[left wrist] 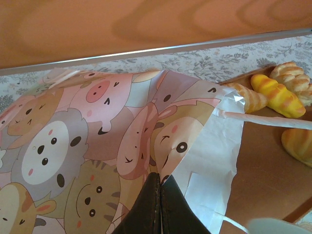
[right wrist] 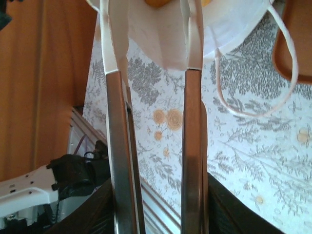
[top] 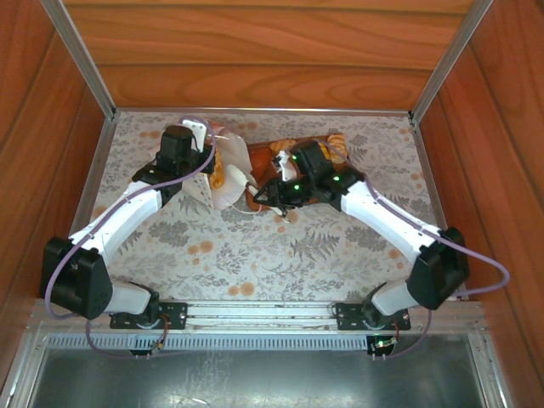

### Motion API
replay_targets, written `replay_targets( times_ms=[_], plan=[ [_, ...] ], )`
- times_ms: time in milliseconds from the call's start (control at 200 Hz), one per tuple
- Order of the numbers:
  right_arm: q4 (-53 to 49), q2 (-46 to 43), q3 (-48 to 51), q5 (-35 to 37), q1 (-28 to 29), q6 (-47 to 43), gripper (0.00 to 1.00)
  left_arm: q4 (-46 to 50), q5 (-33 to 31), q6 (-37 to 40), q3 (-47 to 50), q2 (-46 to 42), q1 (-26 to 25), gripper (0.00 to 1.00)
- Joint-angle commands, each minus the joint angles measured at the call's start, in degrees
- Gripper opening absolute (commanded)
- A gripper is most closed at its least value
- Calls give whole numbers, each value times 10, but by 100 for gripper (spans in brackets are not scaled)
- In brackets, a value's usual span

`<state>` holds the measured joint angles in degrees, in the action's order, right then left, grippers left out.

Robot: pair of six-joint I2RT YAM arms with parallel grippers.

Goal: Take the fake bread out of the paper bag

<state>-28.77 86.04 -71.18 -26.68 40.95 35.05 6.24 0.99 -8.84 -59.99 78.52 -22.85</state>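
Paper bag [left wrist: 97, 136], cartoon-animal print, is held up over the patterned worktop [top: 255, 255]. Left jaws are closed, pinching the bag's printed paper. Right jaws stand apart at the bag's white mouth edge, gripping a pair of tongs. A white cord handle [right wrist: 287, 58] loops just beside them. Several glossy bread pieces [left wrist: 278, 92] sit on a brown board [left wrist: 263, 165] touching the bag's right side.

Warm, bright, even light; wrist close-ups fairly sharp.

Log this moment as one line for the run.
left claw: shut on paper bag | right claw: holding tongs, tips at bag | fake bread: several on brown board
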Motion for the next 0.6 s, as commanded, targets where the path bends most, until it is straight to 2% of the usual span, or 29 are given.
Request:
replay_targets(
  times_ms=[0, 220, 595],
  plan=[
    [-4, 50, -43, 15, 7, -16, 43, 7, 15, -2, -11, -13, -1, 0],
    [-22, 151, -123, 33, 9, -29, 46, 7, 16, 0, -9, -14, -1, 0],
    [-78, 266, -259, 62, 8, -61, 48, 8, 18, 2, -5, -20, -1, 0]
  ],
)
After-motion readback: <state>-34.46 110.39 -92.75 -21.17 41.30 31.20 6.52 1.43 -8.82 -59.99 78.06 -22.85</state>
